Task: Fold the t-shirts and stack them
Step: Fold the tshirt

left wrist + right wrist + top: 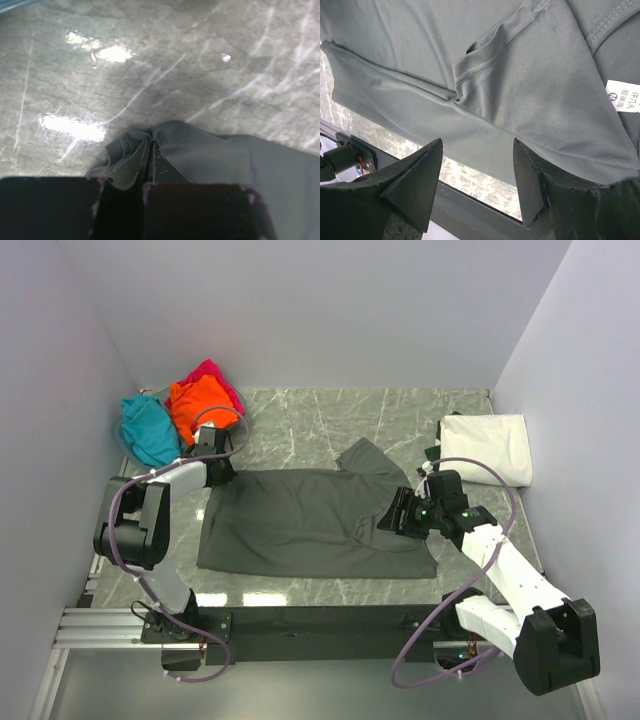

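Lying flat mid-frame in the top view, the dark grey t-shirt (310, 525) has its upper-left corner pinched in the closed left gripper (215, 472); the right gripper (402, 512) hovers open over its right edge. That thin pinch may slip if pulled one-sidedly.

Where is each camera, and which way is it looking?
Top camera: up high behind the robot, looking down on the table, grey shirt, white shirt and bright pile; left arm and right arm show.
Left wrist camera: on the left arm, looking along the shut left gripper at the shirt edge it pinches and bare table.
Right wrist camera: on the right arm, looking past the open right gripper at grey cloth and its white label.
Shared: all three see the grey shirt.
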Controlling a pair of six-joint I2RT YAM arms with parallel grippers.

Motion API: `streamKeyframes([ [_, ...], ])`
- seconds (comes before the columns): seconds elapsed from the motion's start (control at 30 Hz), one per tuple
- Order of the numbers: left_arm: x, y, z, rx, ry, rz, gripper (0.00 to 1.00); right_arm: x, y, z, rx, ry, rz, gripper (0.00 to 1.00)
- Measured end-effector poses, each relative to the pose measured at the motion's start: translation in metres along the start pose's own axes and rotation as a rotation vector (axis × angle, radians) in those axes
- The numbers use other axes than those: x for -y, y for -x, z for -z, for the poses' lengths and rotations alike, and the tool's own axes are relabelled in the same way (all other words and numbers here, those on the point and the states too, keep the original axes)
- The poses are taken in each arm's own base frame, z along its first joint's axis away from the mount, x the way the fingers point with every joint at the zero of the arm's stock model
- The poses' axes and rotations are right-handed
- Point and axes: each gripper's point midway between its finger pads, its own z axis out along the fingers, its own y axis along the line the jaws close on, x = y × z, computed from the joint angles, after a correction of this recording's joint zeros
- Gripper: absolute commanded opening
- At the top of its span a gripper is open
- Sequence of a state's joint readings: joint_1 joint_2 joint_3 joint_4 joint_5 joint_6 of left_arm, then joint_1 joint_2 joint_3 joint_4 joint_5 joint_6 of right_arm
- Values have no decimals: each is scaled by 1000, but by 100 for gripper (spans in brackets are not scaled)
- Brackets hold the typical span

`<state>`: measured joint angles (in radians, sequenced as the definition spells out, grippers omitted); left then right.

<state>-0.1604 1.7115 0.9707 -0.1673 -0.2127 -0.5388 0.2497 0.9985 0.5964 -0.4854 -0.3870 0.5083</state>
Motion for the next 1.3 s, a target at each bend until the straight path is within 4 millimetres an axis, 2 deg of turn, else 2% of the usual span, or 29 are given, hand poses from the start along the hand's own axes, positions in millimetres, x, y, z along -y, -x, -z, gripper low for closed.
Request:
streamKeyframes([
  [0.17, 7, 8, 14, 42, -45, 10, 1, -1, 2, 0, 9, 6, 4, 65],
  [0.33, 24, 7, 52, 144, -111, -12, 2, -3, 4, -1, 16, 15, 9, 65],
  [0.43, 43, -8, 72, 176, -154, -50, 15, -3, 4, -2, 12, 18, 8, 65],
  [0.47, 49, -15, 78, 179, -169, -67, 33, -3, 4, -3, 8, 18, 7, 65],
  [0.5, 56, -24, 83, 176, -184, -86, 39, -3, 3, -3, 4, 19, 6, 65],
  [0.6, 71, -51, 94, 150, -217, -128, 50, -3, 3, -5, -3, 20, 8, 65],
  [0.67, 74, -63, 100, 129, -224, -146, 59, -3, 2, -6, -8, 20, 7, 65],
  [0.77, 70, -62, 110, 136, -215, -133, 70, -2, 3, -9, -13, 21, 9, 65],
  [0.83, 67, -53, 118, 165, -209, -116, 72, -2, 3, -10, -16, 21, 9, 65],
  [0.9, 65, -35, 123, 203, -198, -90, 71, -2, 3, -11, -17, 21, 10, 65],
  [1.0, 59, -4, 116, 240, -170, -34, 69, -3, 4, -12, -15, 31, 13, 65],
  [1.1, 46, 15, 95, 235, -127, 11, 68, -5, 4, -11, -15, 40, 19, 65],
  [1.17, 40, 11, 77, 193, -105, 11, 67, -5, 4, -11, -13, 42, 23, 65],
  [1.3, 45, -21, 51, 68, -123, -24, 67, -7, 6, -8, -1, 50, 33, 65],
])
